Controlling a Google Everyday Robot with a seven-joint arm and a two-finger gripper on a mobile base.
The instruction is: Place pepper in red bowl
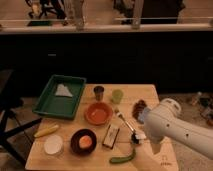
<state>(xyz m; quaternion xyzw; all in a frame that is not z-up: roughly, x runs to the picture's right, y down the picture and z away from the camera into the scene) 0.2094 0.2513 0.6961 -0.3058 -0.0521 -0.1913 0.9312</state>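
Pepper [122, 159]: green, lying free, apart from red bowl [98, 114]. Gripper [136, 138]: just beside it, jaws open, empty. Advised: straddle mid-length, crosswise.

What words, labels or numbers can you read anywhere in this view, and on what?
No text reads clearly.
Table, front right corner: small dark mark, too blurred to read.
Packet near the red bowl: label, if any, too blurred.
Gripper, open just above the pepper: no marking legible.
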